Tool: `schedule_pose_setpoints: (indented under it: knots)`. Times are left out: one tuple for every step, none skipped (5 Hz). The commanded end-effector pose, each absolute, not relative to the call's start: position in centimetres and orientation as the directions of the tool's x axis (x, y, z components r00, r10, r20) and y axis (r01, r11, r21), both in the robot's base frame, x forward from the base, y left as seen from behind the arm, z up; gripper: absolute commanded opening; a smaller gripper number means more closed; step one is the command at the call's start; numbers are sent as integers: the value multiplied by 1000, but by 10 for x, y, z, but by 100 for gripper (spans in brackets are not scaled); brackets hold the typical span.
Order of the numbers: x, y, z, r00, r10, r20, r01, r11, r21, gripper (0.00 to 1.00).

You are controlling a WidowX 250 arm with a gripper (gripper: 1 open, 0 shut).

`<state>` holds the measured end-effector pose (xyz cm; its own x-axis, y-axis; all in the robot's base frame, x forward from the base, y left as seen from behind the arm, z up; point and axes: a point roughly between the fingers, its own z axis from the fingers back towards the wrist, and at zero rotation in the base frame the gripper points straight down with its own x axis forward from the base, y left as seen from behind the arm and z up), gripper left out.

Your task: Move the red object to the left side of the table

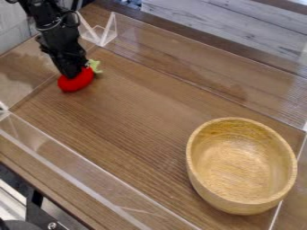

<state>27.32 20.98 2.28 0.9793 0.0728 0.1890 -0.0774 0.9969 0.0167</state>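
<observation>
While the arm [48, 22] hangs over the far-left part of the table [144, 117], the gripper [74, 70] points nearly straight down, w/ black fingers [68, 63] closed onto the top of the red object [77, 82]. Jaws are pinched in tight on it, approx. no gap visible betw. them. Red object = small round bright-red toy fruit; its light green leafy tuft [95, 66] sticks out to the right of the fingers, toward the back. Fruit's underside looks to be at the tabletop; can't tell if it's resting on the surface or just clear of it, since the fingers cover the upper half. Fruit position: left side of table, near the far-left corner, close to the clear acrylic wall [108, 31] on the left and well apart from the front wall [72, 171]. Wooden bowl [241, 163] sits upright at the near-right, tan, much bigger than the fruit, nothing visible inside. Bowl and fruit well apart, on opposite ends of the brown wood-grain top. Bowl's right rim lies near the right-hand acrylic edge; contact can't be judged. Glare streaks on the acrylic blur the rear corner somewhat. Arm body black, upper links cut off by the frame's top-left edge.
</observation>
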Motion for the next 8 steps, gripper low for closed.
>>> schedule_pose_setpoints:
  knots:
    - [271, 210, 6, 988, 70, 140, -69, 998, -10, 0]
    - [276, 206, 6, 991, 49, 127, -46, 999, -23, 0]
    - [274, 204, 3, 992, 53, 116, -48, 998, -40, 0]
    - [272, 204, 1, 993, 57, 105, -52, 997, -57, 0]
    - [273, 199, 2, 989, 116, 93, -109, 991, -76, 0]
    - [275, 195, 2, 982, 173, 81, -165, 982, -91, 0]
    - [277, 192, 3, 972, 224, 67, -217, 971, -103, 0]
    - [279, 199, 2, 986, 160, 54, -153, 982, -112, 0]
